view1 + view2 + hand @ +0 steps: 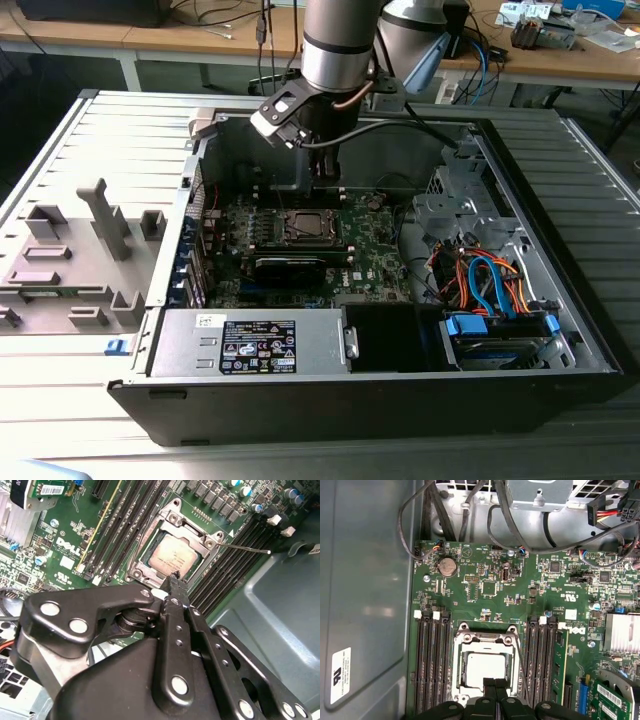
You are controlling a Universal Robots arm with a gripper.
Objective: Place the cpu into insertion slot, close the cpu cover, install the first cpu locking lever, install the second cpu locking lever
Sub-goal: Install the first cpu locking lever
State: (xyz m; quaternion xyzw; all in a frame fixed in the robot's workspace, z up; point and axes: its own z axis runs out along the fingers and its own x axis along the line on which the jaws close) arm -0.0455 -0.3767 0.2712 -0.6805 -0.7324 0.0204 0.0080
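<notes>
**Hazards, as judged**
- motherboard (485, 587): a slip off a thin lever could drive the tips into the board or the memory slots beside the socket
- gripper (175, 580): fingers pressed together, nothing held, tips just beside the cover's edge. A push off line here could skew the frame
- cpu cover (485, 641): down over the chip but apparently unlatched, so a sideways nudge could lift it
- cpu (485, 667): seated in the insertion slot (303, 227), showing through the cover's window. Pressing it while shifted could harm the contacts

**Count**
- worktop (80, 150): 1
- computer case (560, 330): 1
- motherboard: 1
- memory-slot banks: 2, one on each side of the socket
- gripper: 1
- insertion slot: 1
- cpu cover: 1
- cpu: 1
- locking lever (245, 547): 1 swung out over the slots; a second seems to lie along the frame's opposite edge
</notes>
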